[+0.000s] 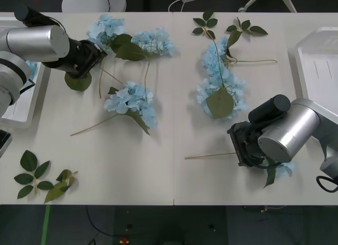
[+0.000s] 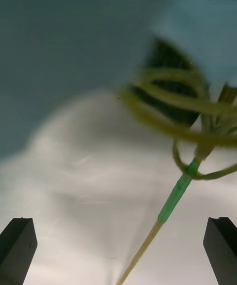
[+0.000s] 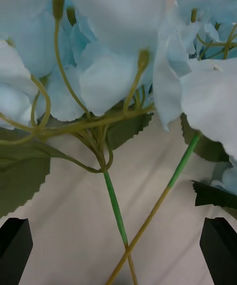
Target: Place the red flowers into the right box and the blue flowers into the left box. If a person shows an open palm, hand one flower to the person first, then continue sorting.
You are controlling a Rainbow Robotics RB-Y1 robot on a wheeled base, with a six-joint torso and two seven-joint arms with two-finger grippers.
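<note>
Several blooms: blue flowers lie across the table (image 1: pixel 174 166), two at the far left (image 1: pixel 105 28) (image 1: pixel 153 41), one in the middle (image 1: pixel 131 101), a long cluster right of centre (image 1: pixel 221 84), and one (image 1: pixel 282 170) mostly under the right arm
Handling: light and limp by the look of them; petal heads would crush and slip, leaves would tear; the thin stalk seems the stiffest part
Where to grip: on the stalk just below the head, as on the stalk (image 2: pixel 175 198) with green wrap in the right wrist view
Right gripper (image 2: pixel 118 245): low over the near-right flower, fingers wide apart, stalk between them, nothing held
Left gripper (image 3: pixel 118 245): over the far-left pair, fingers spread wide, two crossed stalks (image 3: pixel 126 248) between them, empty
Left box (image 1: pixel 21 110): at the table's left edge, partly behind the left arm
Right box (image 1: pixel 309 65): at the right edge
Loose sprigs (image 1: pixel 39 179): bloomless leaves, near left
</note>
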